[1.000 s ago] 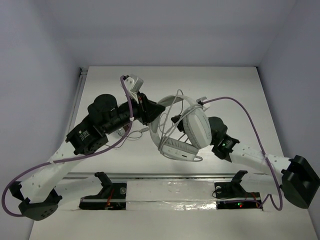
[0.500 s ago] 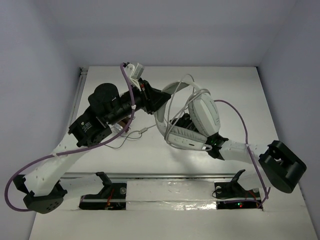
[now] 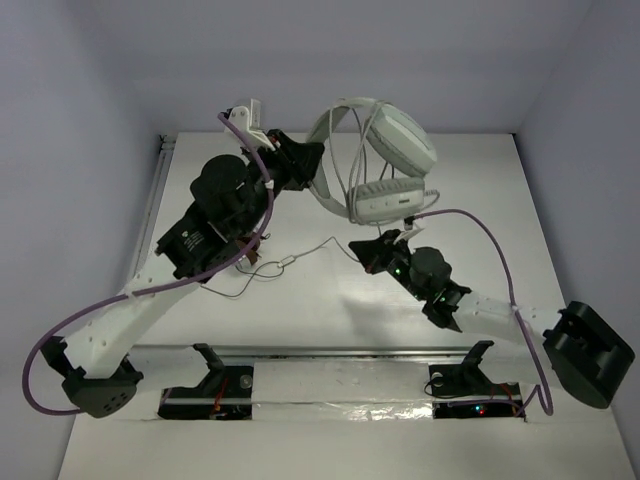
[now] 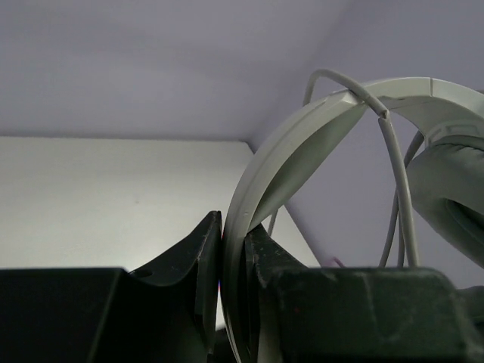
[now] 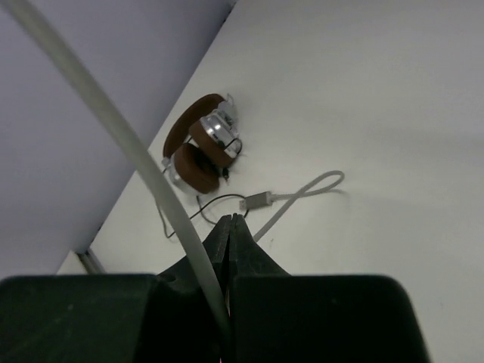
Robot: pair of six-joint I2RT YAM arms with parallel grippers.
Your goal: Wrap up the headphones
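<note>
Headphones [image 3: 398, 142]: held up in the air over the far part of the table [image 3: 480, 200], earcups twd the right, headband [image 4: 302, 144] arcing left. Vs half a sec ago: were lower, over mid-table, earcups right on the R arm; now up and farther back.
L claw [image 3: 305, 165]: pinching the middle of the headband's arc, band edge sandwiched btw both jaws in the wrist view. Same grip as before; arm has swung up and away w/ the load.
R claw [image 3: 372, 247]: jaws pressed together, tips meeting. Was part-spread under the earcups earlier; now below them in the top view, apart from them.
Cable [image 5: 128, 136]: grey strand runs down past the R claw's left finger; can't tell if it's nipped. Loops drape over the headband; the rest trails on the table twd the L arm.
Plug [image 5: 257, 200]: lying flat on the table, near the brown-band set.
Brown-band set [image 5: 198, 147]: on the table by the left wall, untouched.
</note>
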